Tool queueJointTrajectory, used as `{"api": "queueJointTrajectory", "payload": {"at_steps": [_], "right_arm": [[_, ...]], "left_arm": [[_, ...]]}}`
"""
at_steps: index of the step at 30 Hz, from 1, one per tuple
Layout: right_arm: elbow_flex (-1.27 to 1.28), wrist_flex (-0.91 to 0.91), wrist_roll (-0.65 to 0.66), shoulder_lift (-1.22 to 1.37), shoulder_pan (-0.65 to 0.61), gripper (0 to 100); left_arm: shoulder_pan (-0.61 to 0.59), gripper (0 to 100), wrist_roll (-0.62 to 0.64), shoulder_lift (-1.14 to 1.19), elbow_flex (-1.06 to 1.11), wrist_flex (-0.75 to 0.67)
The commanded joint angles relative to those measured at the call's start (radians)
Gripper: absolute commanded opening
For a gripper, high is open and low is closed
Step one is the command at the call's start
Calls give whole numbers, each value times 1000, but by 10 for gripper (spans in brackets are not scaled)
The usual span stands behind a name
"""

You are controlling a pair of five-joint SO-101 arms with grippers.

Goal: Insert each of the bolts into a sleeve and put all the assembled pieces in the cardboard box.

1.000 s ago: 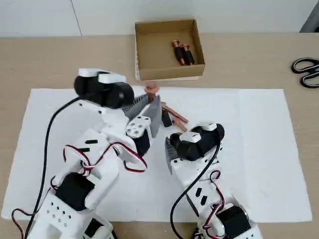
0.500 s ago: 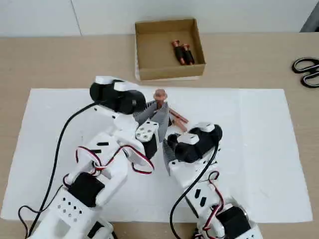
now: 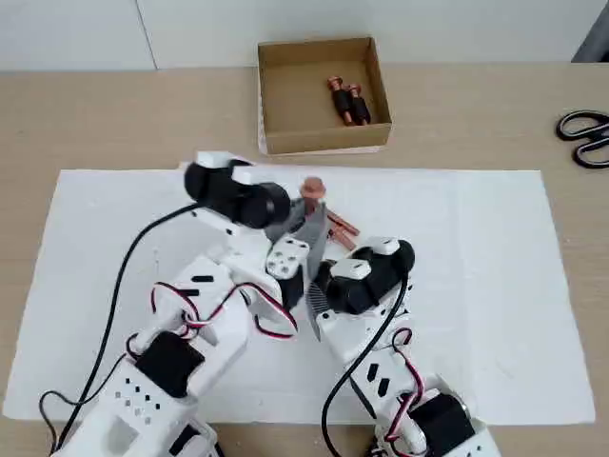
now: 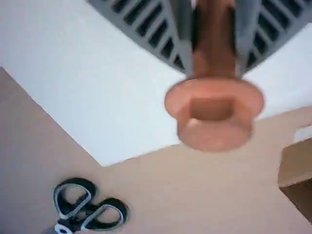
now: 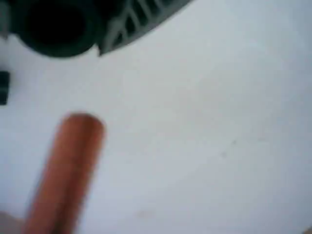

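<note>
Task partly done: two assembled pieces [image 3: 347,100] lie in the cardboard box [image 3: 271,95]. The left gripper [image 3: 310,214] is clamped on a copper bolt [image 4: 214,112], head upward, above the white sheet [image 3: 476,267]; loose bolts [image 3: 341,228] lie just beside it. The right wrist view adds the hidden detail: the right gripper [image 3: 317,288] appears closed on a black sleeve [image 5: 51,24]. Insertion and boxing are not yet done.

I swing the left arm from centre-left toward the middle of the frame, and the bolt [image 3: 314,188] pinched in the left gripper [image 3: 311,205] travels right and slightly lower. The right gripper [image 3: 320,293] edges left and down, so the two grippers now sit closer together.
</note>
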Motion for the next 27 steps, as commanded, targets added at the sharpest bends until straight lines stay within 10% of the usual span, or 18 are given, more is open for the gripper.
{"api": "queueJointTrajectory", "payload": {"at_steps": [1, 27], "right_arm": [[-11, -22, -12, -1, -8, 4], [-14, -30, -11, -8, 7, 4]], "left_arm": [[61, 6, -8, -20, -2, -35], [14, 6, 66, -26, 41, -37]]}}
